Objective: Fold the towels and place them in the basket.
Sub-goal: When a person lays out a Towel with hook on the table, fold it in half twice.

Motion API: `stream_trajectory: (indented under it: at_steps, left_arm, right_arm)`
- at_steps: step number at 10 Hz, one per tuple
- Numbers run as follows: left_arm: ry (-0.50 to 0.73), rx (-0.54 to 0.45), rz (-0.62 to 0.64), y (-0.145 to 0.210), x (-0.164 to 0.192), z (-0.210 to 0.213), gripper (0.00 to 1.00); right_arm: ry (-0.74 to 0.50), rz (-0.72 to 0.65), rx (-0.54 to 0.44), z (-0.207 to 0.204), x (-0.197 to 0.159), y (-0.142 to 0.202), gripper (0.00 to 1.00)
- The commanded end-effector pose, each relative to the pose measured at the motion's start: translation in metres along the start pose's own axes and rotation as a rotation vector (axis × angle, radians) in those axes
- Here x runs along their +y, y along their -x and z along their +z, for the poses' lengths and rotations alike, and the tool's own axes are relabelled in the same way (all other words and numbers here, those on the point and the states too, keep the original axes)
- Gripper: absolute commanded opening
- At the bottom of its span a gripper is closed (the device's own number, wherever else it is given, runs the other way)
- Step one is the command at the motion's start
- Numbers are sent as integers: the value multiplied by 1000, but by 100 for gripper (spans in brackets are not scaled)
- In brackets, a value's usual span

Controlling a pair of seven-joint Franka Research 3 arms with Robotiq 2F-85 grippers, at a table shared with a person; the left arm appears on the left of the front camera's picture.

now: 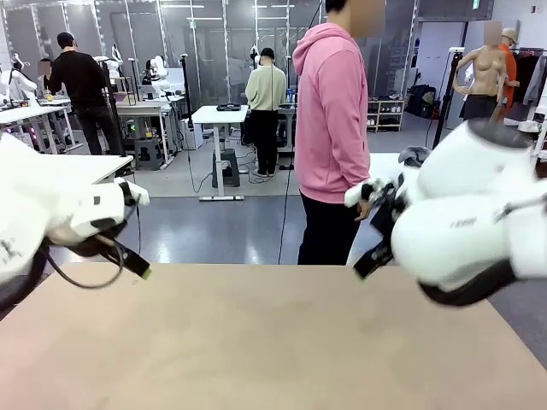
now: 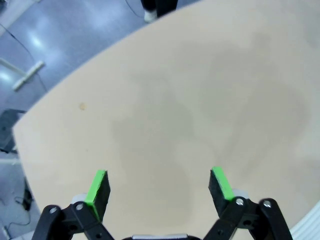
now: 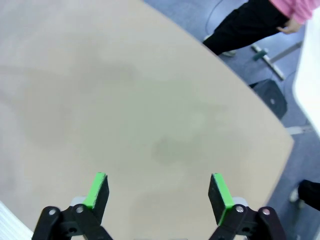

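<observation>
A grey towel shows on the white table behind my right arm; the basket is out of view. My left gripper (image 1: pixel 141 235) hangs open over the left end of the bare beige table (image 1: pixel 273 342). In the left wrist view the left gripper (image 2: pixel 160 182) has its green pads wide apart, with nothing but tabletop (image 2: pixel 200 90) between them. At the right end of the table my right gripper (image 1: pixel 364 227) is open too. From the right wrist the right gripper (image 3: pixel 159 187) holds nothing above the plain tabletop (image 3: pixel 100 90).
A person in a pink hoodie (image 1: pixel 329 111) stands at the table's far edge, side-on, with a hand close to my right arm. The person's dark trousers (image 3: pixel 245 25) appear past the table's edge in the right wrist view. Grey floor surrounds the table.
</observation>
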State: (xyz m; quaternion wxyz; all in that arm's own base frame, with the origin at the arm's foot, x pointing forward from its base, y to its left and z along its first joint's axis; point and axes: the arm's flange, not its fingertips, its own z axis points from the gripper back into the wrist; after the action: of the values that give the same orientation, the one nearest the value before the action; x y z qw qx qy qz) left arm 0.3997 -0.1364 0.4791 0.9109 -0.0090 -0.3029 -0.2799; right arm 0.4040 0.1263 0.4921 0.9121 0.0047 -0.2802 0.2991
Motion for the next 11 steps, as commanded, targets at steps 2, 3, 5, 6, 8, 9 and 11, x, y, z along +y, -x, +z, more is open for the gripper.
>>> stream_trajectory:
  at_steps: [2, 3, 5, 6, 8, 9, 11]
  left_arm:
    - [-33, 25, 33, -22, 27, 121, 100]
    - [2, -14, 60, -24, 32, 162, 100]
    - [34, -40, 97, -25, 35, 237, 100]
    - [17, -73, 93, -22, 35, 270, 100]
    - [-2, -128, 74, -12, 31, 314, 100]
    - [-9, -151, 75, -7, 29, 329, 100]
    - [-49, -168, 88, 3, 29, 346, 100]
  right_arm:
    - [25, -78, -53, 112, -43, -20, 100]
    - [57, -63, -84, 145, -46, -18, 100]
    - [106, -89, -118, 204, -47, -10, 100]
    - [147, -101, -154, 234, -48, 0, 100]
    - [176, -120, -192, 274, -46, 21, 100]
    - [184, -135, -193, 286, -48, 30, 100]
    - [188, -141, -239, 308, -51, 49, 100]
